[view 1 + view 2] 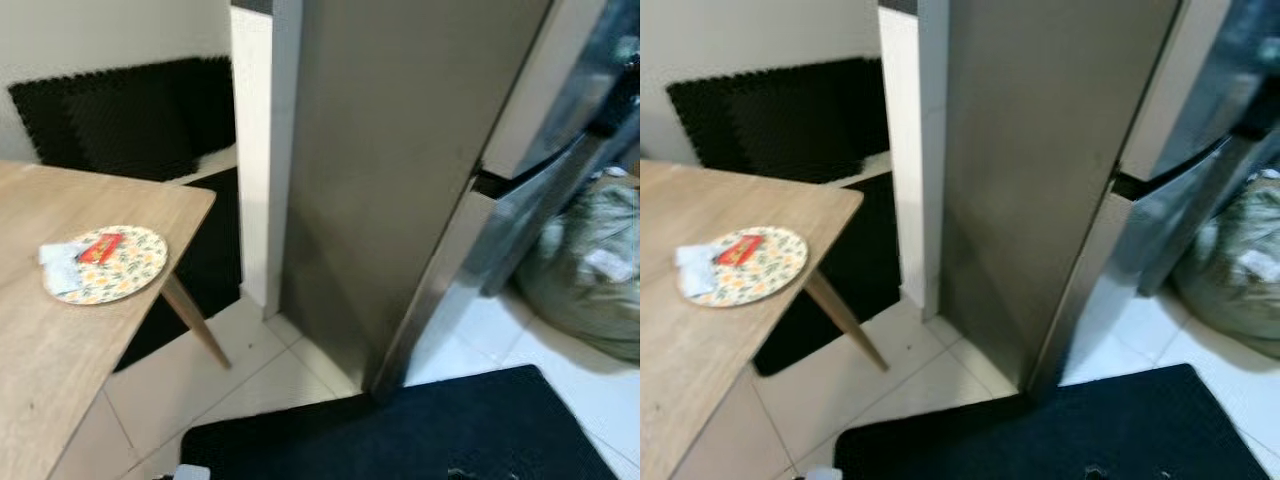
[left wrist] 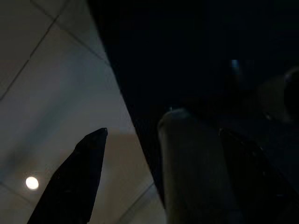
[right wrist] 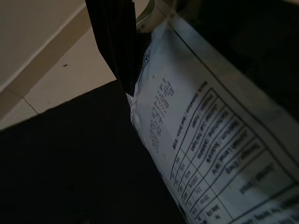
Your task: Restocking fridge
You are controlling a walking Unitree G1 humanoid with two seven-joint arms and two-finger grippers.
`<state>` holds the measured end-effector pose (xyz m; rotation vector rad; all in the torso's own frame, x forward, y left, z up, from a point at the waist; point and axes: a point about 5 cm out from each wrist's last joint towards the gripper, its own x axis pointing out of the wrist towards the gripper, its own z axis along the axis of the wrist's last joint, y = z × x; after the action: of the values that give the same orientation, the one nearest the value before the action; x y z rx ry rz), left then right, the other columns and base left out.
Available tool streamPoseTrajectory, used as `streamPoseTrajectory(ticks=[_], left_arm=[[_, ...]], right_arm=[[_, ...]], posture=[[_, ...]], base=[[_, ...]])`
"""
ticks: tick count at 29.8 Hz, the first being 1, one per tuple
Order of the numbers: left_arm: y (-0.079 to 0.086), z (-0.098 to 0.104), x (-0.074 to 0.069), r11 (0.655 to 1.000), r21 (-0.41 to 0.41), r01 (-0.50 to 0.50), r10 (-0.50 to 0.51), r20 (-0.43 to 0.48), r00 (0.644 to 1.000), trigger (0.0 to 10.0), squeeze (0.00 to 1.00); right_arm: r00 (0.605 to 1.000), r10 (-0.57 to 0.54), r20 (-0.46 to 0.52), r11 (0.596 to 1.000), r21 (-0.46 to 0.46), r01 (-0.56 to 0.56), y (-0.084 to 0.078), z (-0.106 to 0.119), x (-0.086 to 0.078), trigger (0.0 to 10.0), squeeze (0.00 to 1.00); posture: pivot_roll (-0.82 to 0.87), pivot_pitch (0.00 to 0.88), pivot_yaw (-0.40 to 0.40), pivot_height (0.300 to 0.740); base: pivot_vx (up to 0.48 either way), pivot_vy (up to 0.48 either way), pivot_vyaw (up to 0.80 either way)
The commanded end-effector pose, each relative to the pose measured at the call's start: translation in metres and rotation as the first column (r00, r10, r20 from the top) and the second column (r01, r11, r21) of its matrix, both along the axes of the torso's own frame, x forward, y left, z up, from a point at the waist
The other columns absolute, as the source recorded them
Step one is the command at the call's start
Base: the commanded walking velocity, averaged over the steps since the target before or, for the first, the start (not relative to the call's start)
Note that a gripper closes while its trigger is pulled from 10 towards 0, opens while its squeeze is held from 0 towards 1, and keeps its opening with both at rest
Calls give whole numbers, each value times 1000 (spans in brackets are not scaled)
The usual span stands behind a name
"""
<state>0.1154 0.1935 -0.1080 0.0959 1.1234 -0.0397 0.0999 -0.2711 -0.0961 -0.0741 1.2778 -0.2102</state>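
The right gripper (image 3: 140, 60) is closed on a white packet (image 3: 201, 140) printed with a nutrition table; one black finger (image 3: 117, 42) presses its upper edge, and the packet's long axis runs away from the wrist toward the lower right. The fridge (image 1: 400, 180), doors shut, fills the upper centre of the head views, ahead of the robot. The left gripper (image 2: 159, 177) hangs over the floor with fingers apart around a pale, blurred cylinder; whether it grips, I cannot tell. One table (image 1: 40, 350), one plate (image 1: 110, 265), several black mats (image 1: 430, 430), one green bag (image 1: 600, 270).

Wooden table (image 1: 60, 330) carries a floral plate (image 1: 120, 270), red packet (image 1: 100, 246) and pale wrapper (image 1: 58, 266) lying on it. Black mat (image 1: 420, 430) on the tiled floor beside the table; green-grey bag (image 1: 590, 270) well beyond the mat.
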Motion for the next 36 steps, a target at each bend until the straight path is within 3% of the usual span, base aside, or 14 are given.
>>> streamPoseTrajectory(ticks=[1,9,10,13,14,16,17,28,36], left_arm=[[4,-2,-8,1000,17,7,-6,-35,999,10000,0],[6,1,3,1000,22,0,0,-5,1000,10000,0],[6,2,6,1000,24,-5,5,1,1000,10000,0],[6,2,6,1000,25,-6,6,3,1000,10000,0],[6,3,7,1000,23,-7,7,4,1000,10000,0],[6,3,8,1000,22,-8,8,5,1000,10000,0],[7,3,9,1000,20,-10,9,5,1000,10000,0],[7,4,11,1000,11,-25,25,-7,1000,10000,0],[3,3,12,999,-21,-44,44,-19,999,10000,0]], right_arm=[[1000,-15,-8,1000,-5,15,-1,-1,-3,10000,0],[999,-30,22,1000,1,30,4,0,8,10000,0],[999,-37,29,999,8,37,6,0,10,7451,0],[999,-38,31,999,14,38,6,0,10,7451,0],[999,-37,33,999,15,37,7,0,11,0,0],[999,-36,35,999,15,36,8,0,12,0,0],[999,-34,34,999,10,33,8,0,12,10000,0],[999,-28,44,1000,8,28,12,1,17,10000,0],[997,-25,79,1000,-6,25,9,5,27,10000,0]], posture=[[-66,0,-73,740],[-69,0,-56,740],[-67,0,-54,740],[-67,0,-54,740],[-67,0,-49,740],[-67,0,-49,740],[-68,0,-46,740],[-78,0,-46,740],[-81,0,-47,740]], base=[[0,0,-800],[0,0,-800],[0,0,-800],[0,0,-800],[0,0,-800],[0,0,-800],[0,0,-800],[0,0,-800],[0,0,0]])
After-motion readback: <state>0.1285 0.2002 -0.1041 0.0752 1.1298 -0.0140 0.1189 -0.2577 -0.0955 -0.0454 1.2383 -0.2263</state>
